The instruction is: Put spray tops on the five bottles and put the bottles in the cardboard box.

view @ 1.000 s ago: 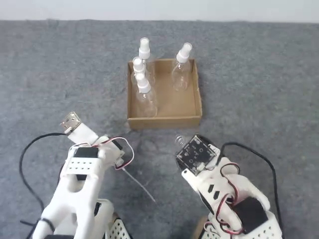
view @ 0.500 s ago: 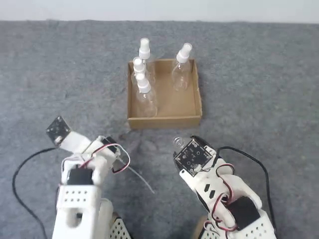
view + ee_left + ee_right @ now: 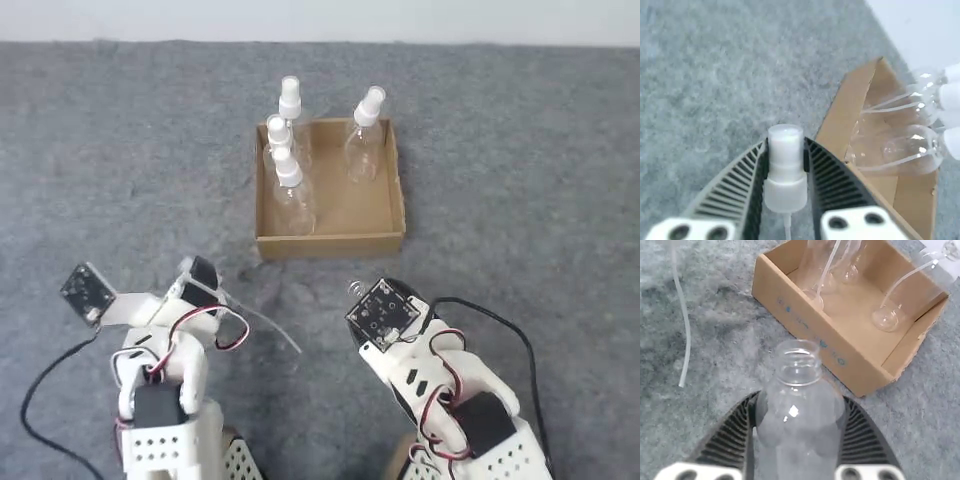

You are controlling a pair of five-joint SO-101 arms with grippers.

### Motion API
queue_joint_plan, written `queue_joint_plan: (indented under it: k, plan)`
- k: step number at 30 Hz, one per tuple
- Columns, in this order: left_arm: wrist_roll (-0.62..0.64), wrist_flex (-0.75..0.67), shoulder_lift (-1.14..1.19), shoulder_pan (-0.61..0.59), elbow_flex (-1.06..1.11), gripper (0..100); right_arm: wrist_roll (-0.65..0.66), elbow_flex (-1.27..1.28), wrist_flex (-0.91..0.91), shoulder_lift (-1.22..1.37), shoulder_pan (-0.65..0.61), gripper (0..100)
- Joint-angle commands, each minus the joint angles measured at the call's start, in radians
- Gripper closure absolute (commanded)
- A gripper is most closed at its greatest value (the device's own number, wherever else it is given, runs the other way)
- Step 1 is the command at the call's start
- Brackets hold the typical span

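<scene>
Spray top (image 3: 785, 172) in left tool (image 3: 785, 146)

Robotics lab or hobby test bench, by the look of it: grey carpet-like mat (image 3: 120, 150) as the work surface, plain white wall (image 3: 320, 18) behind, left arm (image 3: 160, 400) and right arm (image 3: 445, 385) of white plastic with exposed wires (image 3: 240, 328).

Left gripper (image 3: 785, 145), right gripper (image 3: 799, 400): jaws clamped.

A grey, fuzzy mat (image 3: 520, 150) lies underneath everything, and a pale wall (image 3: 320, 20) runs along its far edge.
</scene>
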Motion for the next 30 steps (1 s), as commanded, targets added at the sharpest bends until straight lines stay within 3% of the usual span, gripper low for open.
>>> queue_joint_plan:
  k: [1,11,18,21,30]
  plan:
    - [-0.005,0.003,-0.006,0.000,-0.094,99,-0.009,-0.008,-0.024,-0.019,-0.010,92.9]
    - [0.000,0.003,-0.006,0.002,-0.346,99,-0.009,0.015,-0.047,-0.019,-0.004,92.9]
    - [0.138,0.000,-0.006,0.003,-0.489,99,-0.049,0.014,-0.050,-0.019,-0.004,92.9]
    - [0.166,-0.064,-0.006,0.003,-0.493,99,-0.110,0.009,-0.050,-0.019,-0.004,92.9]
    - [0.261,-0.321,-0.006,0.003,-0.492,99,-0.114,0.029,-0.133,-0.019,-0.002,92.9]
